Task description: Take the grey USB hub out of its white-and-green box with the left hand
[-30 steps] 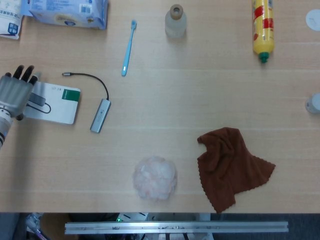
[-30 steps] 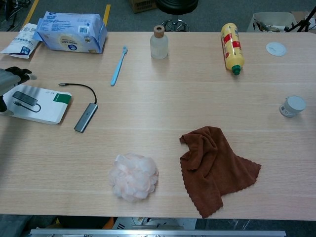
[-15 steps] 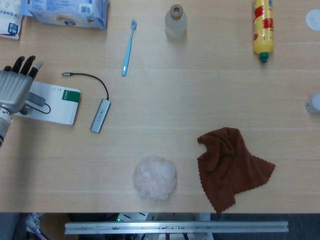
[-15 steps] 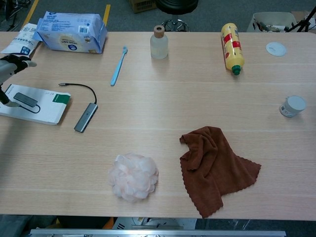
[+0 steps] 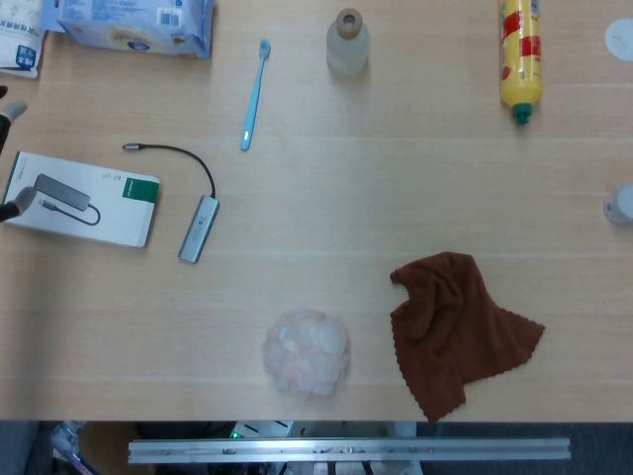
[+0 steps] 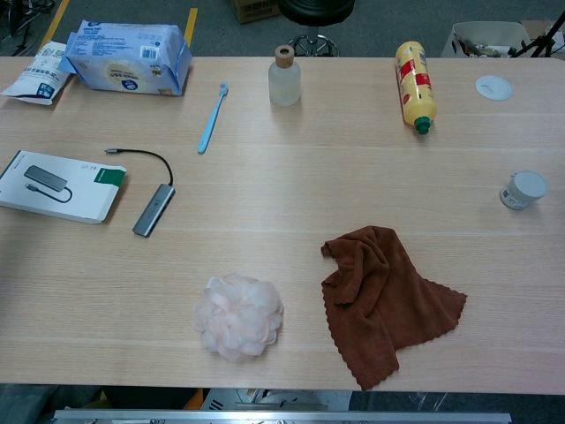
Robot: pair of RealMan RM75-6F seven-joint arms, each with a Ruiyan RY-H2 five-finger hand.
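Beside box (image 5: 84,197), hub (image 5: 199,229) lengthwise near-far.

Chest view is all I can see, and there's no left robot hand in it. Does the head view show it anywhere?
Observer: Barely. The left robot hand shows only as two tips at the head view's left edge, one upper and one lower.
Operator: Is it touching anything?
Observer: The lower, dark tip lies right at the left end of the flat white-and-green cardboard box. I cannot tell whether they touch.
Operator: And the upper tip?
Observer: The upper tip is well apart from the box, toward the far side, with nothing under it or in it.
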